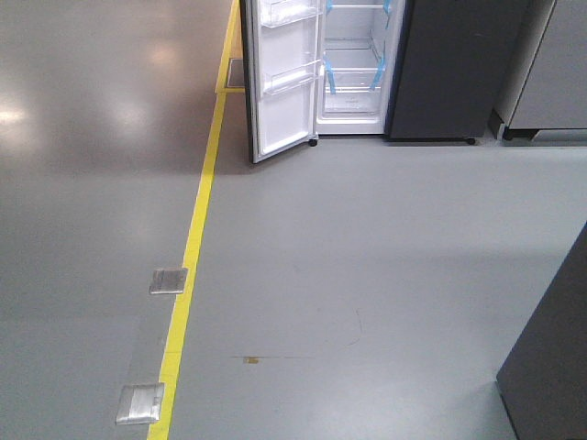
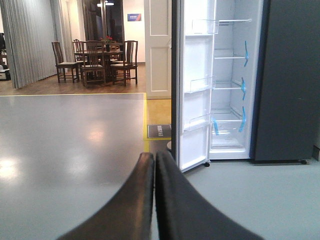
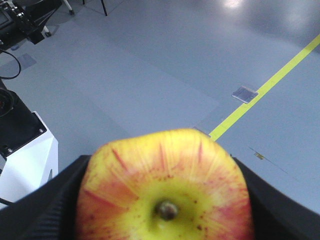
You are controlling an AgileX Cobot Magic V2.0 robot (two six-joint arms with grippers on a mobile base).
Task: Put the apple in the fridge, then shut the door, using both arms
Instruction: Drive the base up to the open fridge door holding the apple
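Right pincer (image 3: 162, 215) is gripping the apple (image 3: 165, 175).
Left pincer (image 2: 154, 165) is pressing its tips together, empty, facing the fridge (image 2: 285, 80); the door (image 2: 195, 55) is standing wide open.

The front camera is looking steeply down from high, with the fridge (image 1: 353, 101) far off at its top edge. The left wrist camera is looking level, from low, at the same fridge. The right wrist camera, very near the apple (image 3: 165, 190), is looking down at the floor (image 3: 150, 75), sharing the yellow line (image 3: 270, 84) before the fridge with the front view.
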